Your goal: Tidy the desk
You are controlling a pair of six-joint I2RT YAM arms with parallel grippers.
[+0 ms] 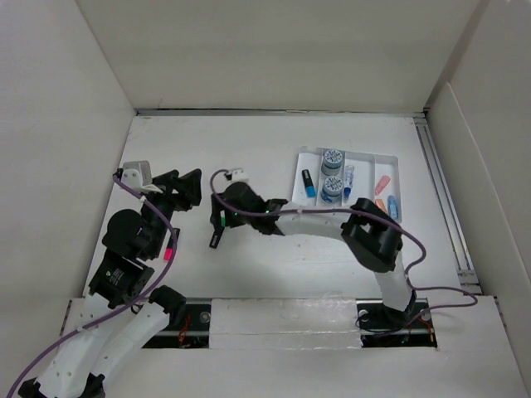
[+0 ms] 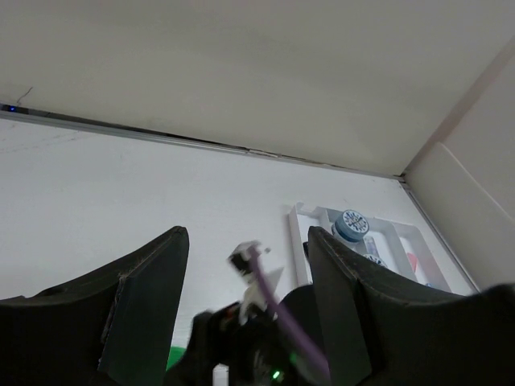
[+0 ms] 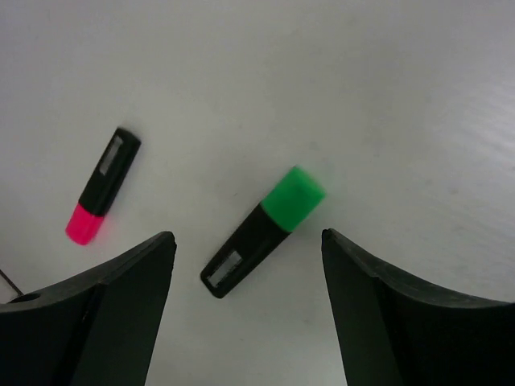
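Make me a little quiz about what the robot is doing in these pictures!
1. True or false: the right arm's fingers are shut on the green highlighter.
2. Which colour is the tip of the other highlighter lying on the desk? A pink, B yellow, C blue.
3. Fill the gap: the two round blue-lidded tubs sit in the white ____.
Key: 1 false: the fingers are open and the highlighter lies loose on the desk. 2 A. 3 tray.
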